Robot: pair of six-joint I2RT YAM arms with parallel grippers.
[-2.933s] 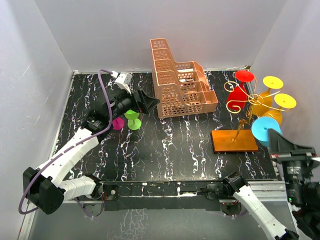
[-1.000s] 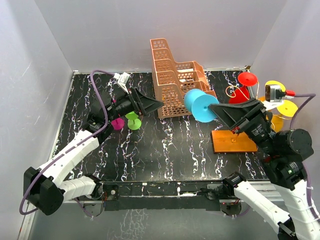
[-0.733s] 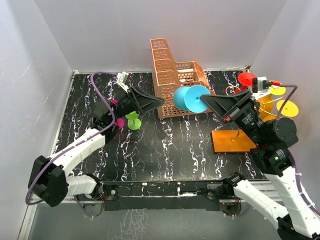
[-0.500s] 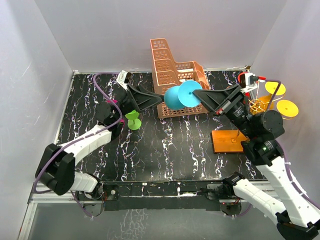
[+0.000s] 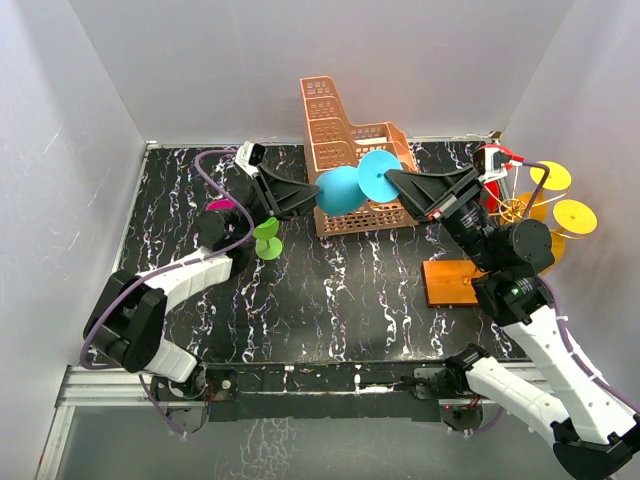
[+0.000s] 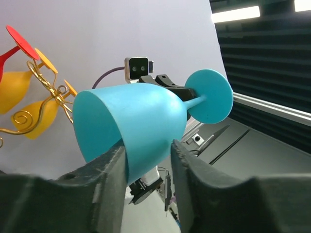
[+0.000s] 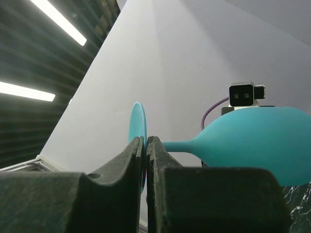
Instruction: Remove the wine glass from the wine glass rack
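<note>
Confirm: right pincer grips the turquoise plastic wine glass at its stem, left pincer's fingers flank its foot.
Not the foot. The left wrist view shows the left pincer with fingers flanking the bowl of the turquoise plastic wine glass; the right pincer grips its foot, not its stem.

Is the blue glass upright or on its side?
Neither: the glass hangs in mid-air, foot up, bowl slanting down, right gripper at its foot, left gripper around its bowl.

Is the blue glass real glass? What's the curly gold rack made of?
The blue glass: probably matte plastic, solid colour, not see-through. The rack: thin shiny gold wire, likely metal; its orange-brown base is smooth, maybe wood or plastic.
</note>
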